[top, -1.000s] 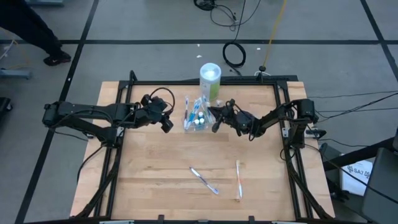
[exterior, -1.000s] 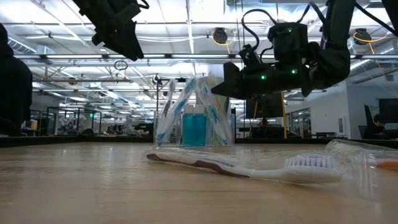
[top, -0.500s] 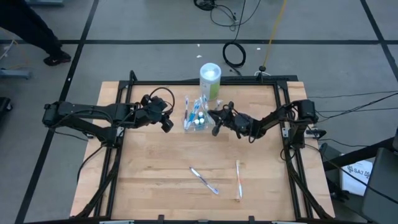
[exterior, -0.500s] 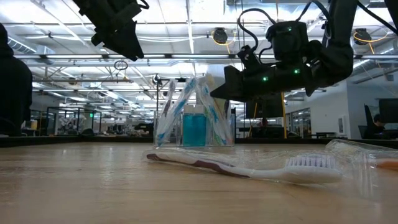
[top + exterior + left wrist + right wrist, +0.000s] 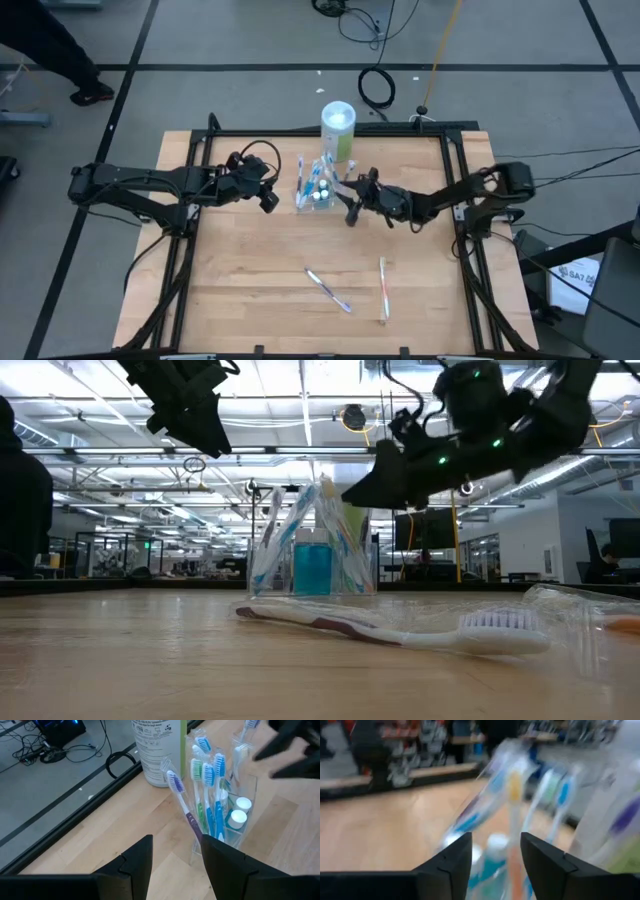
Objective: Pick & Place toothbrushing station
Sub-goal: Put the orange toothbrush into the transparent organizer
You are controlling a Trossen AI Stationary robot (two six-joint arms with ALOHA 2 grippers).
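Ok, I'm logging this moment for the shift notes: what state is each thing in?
Clear cup: upright, holding toothbrushes and tubes.
Toothbrushes in the cup: standing, heads up.
Tubes: upright in the cup, capped.
Two loose toothbrushes: flat on the table.
Canister: upright.
Left pincer: open, empty.
Right pincer: open, empty, beside the cup.

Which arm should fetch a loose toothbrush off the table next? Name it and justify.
Probably right. Its open tool hangs beside the cup, on the side nearer both loose toothbrushes. The left tool hovers open on the cup's far side.
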